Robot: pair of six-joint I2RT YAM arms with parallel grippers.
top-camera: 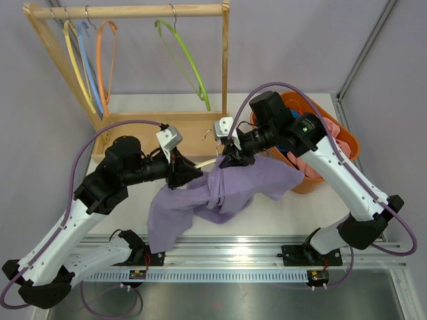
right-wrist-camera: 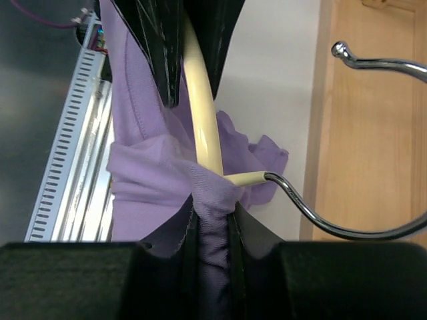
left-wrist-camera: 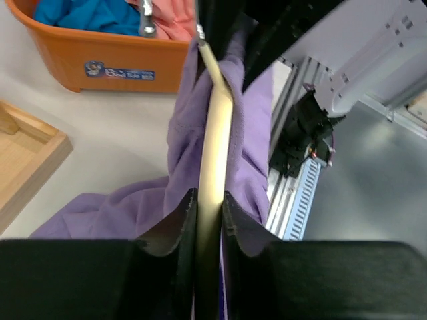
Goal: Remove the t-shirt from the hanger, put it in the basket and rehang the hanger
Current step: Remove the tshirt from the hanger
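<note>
A purple t-shirt (top-camera: 223, 190) is bunched on a cream hanger (top-camera: 207, 162) and held over the table's front part between both arms. My left gripper (top-camera: 185, 172) is shut on one bare arm of the hanger (left-wrist-camera: 215, 133), with the t-shirt (left-wrist-camera: 250, 160) draped on either side of it. My right gripper (top-camera: 231, 157) is shut on a gathered fold of the t-shirt (right-wrist-camera: 212, 200) right at the hanger's neck. The cream hanger (right-wrist-camera: 199, 100) runs from there up to the left gripper's dark fingers (right-wrist-camera: 163, 47). Its metal hook (right-wrist-camera: 320, 223) curves off to the back left.
A wooden rack (top-camera: 133, 12) at the back left carries yellow, blue, orange and green hangers (top-camera: 183, 57). An orange bin (top-camera: 333, 137) of clothes stands behind the right arm and also shows as the orange bin (left-wrist-camera: 100, 63). The metal rail (top-camera: 220, 257) runs along the near edge.
</note>
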